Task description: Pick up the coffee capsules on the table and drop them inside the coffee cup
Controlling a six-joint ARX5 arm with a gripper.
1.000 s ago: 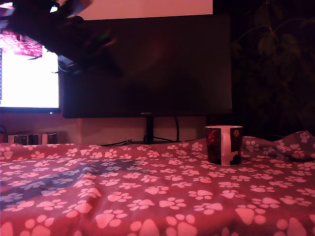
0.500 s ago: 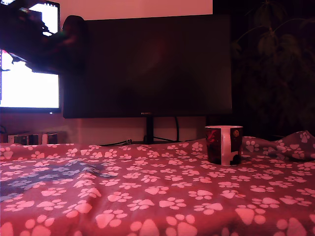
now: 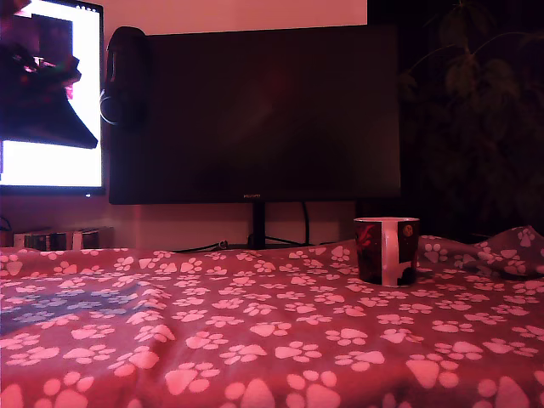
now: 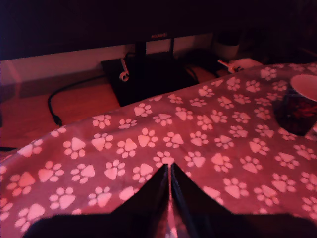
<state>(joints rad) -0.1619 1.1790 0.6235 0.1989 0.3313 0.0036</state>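
Note:
The coffee cup (image 3: pixel 387 250), a dark mug with a white panel and pale rim, stands on the paw-print table (image 3: pixel 255 340) at the exterior view's right. In the wrist view the cup (image 4: pixel 299 104) sits at the frame's edge on the cloth (image 4: pixel 223 148). My gripper (image 4: pixel 170 173) hovers above the cloth, well apart from the cup, its two dark fingers pressed together with nothing seen between them. My arm (image 3: pixel 42 93) is a dark shape high at the exterior view's left. The coffee capsules are out of view.
A large dark monitor (image 3: pixel 255 110) stands behind the table on a black stand (image 4: pixel 143 74) with a cable (image 4: pixel 54 104) beside it. A lit screen (image 3: pixel 51 161) glows at the exterior view's left. Bunched cloth (image 3: pixel 510 246) rises beside the cup.
My arm has swung from the upper middle-left toward the exterior view's left edge and a little lower. The cup has not moved.

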